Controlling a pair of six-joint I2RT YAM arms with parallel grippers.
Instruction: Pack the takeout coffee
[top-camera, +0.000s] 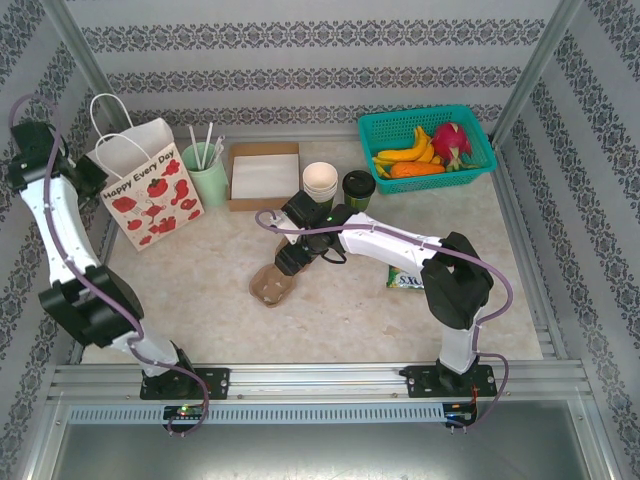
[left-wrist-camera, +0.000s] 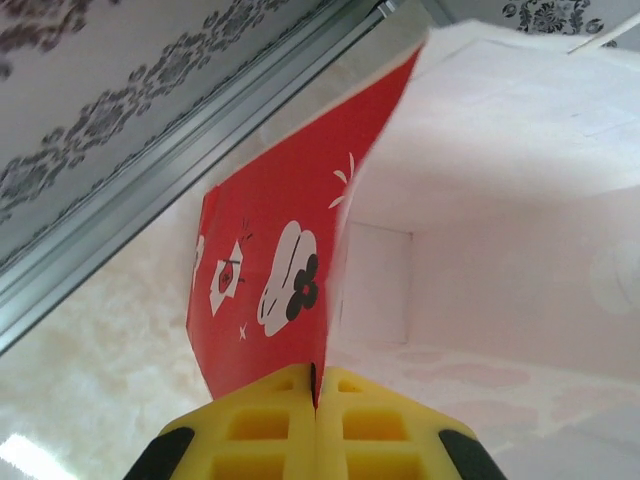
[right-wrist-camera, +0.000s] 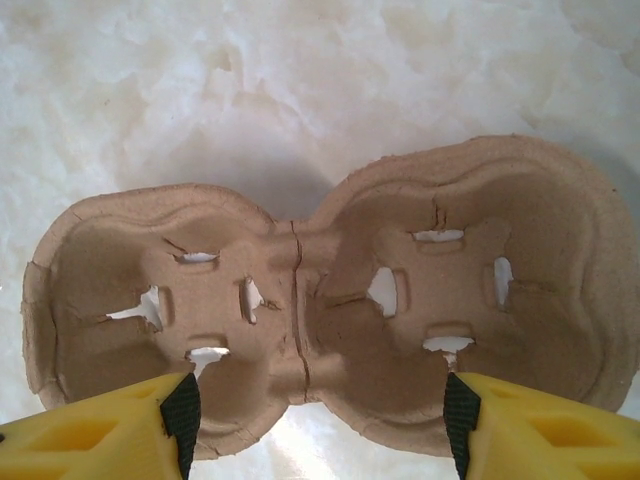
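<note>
**Lidded coffee untouched at the back of the table**
The takeout coffee (top-camera: 358, 187) stands upright just beside the cup stack (top-camera: 320, 182). Its paper walls probably crush easily (the lid could pop), so take it gently around the body. The left gripper (left-wrist-camera: 317, 385) pinches the paper bag (left-wrist-camera: 280, 260), and the right gripper (right-wrist-camera: 320, 420) hangs spread over the pulp carrier (right-wrist-camera: 300, 290).

Colours on the cream marbled table (top-camera: 330, 310)

The takeout coffee (top-camera: 358, 190) is dark green with a black lid. The paper bag (top-camera: 150, 190) is white with red strawberries and black letters, and its side is red. The cup carrier (right-wrist-camera: 320, 300) is plain brown. The basket (top-camera: 415, 113) is teal and holds yellow bananas (top-camera: 405, 150) and a pink dragon fruit (top-camera: 452, 140). The walls (top-camera: 300, 40) have grey ornament bands on white.
</note>
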